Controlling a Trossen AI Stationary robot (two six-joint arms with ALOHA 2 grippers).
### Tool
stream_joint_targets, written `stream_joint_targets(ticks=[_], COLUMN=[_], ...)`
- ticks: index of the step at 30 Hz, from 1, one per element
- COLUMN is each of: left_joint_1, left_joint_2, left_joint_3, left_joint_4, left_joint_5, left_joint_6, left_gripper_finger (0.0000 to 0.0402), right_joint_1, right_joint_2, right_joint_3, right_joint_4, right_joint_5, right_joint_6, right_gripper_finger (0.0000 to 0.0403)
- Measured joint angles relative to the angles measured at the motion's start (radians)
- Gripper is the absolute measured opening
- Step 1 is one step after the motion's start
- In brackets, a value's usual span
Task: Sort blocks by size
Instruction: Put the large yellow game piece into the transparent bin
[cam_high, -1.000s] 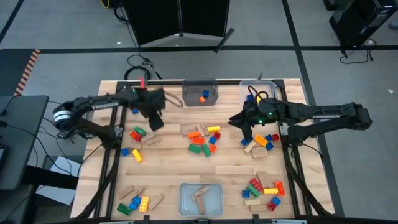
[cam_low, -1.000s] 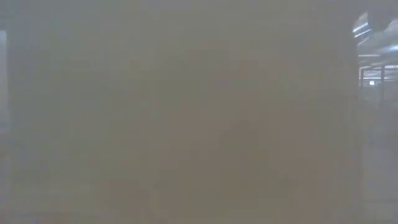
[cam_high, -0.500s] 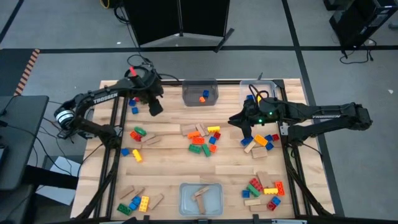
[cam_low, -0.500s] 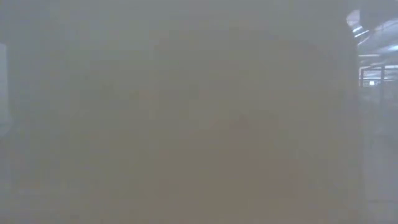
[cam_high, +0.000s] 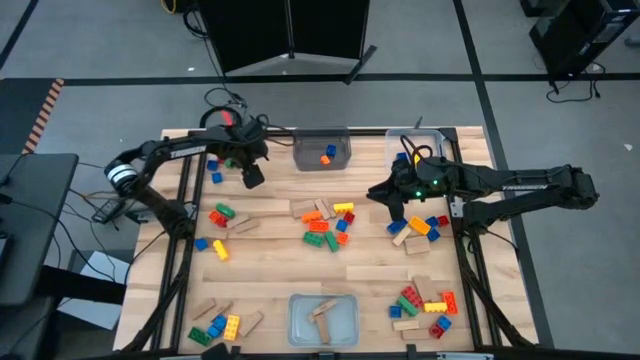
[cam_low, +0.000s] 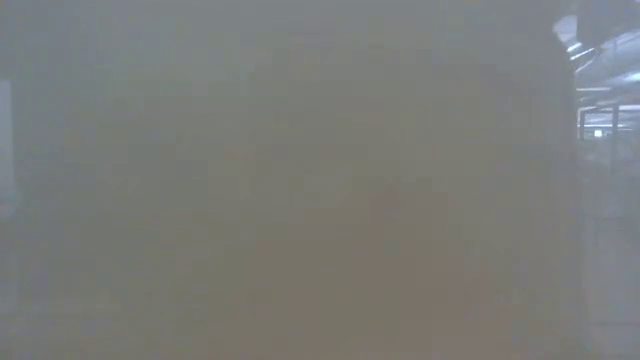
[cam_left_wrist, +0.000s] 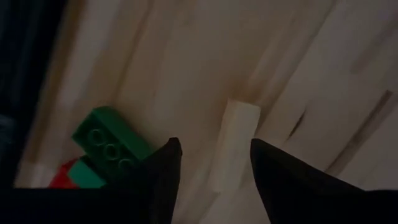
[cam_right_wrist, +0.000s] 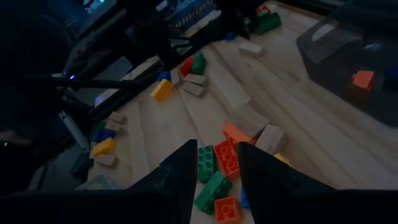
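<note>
While your left gripper hangs with its fingers parted and empty, a tan wooden block lies on the table just ahead between them, and a green studded brick sits beside one finger. Your right gripper shows a narrow gap holding nothing, above a cluster of green and orange bricks. Beneath lies a pale wooden table on grey flooring; the arm reads TROSSEN
</note>
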Motion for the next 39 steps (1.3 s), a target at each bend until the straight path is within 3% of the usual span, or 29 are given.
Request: stream_joint_targets(ticks=[6, 24, 27, 33, 39], left_joint_1=[0.000, 0.000, 0.000, -0.002, -0.001], left_joint_2=[0.082, 0.226, 0.230, 0.235, 0.237], left_joint_3=[0.000, 0.011, 0.027, 0.066, 0.075], left_joint_4=[-0.002, -0.004, -0.017, -0.063, -0.067], left_joint_5=[0.054, 0.027, 0.023, 0.023, 0.007], left_joint_6=[0.021, 0.113, 0.113, 0.108, 0.101], left_gripper_finger=[0.0200, 0.0196, 0.0178, 0.0099, 0.0099], right_joint_1=[0.000, 0.000, 0.000, 0.000, 0.000], right_joint_2=[0.000, 0.000, 0.000, 0.000, 0.000], right_joint_3=[0.000, 0.000, 0.000, 0.000, 0.000], right_joint_4=[0.000, 0.008, 0.008, 0.008, 0.007], right_joint_5=[0.048, 0.053, 0.053, 0.053, 0.053], right_joint_6=[0.000, 0.000, -0.001, -0.002, -0.004], right_gripper_finger=[0.0130, 0.0130, 0.0130, 0.0130, 0.0130])
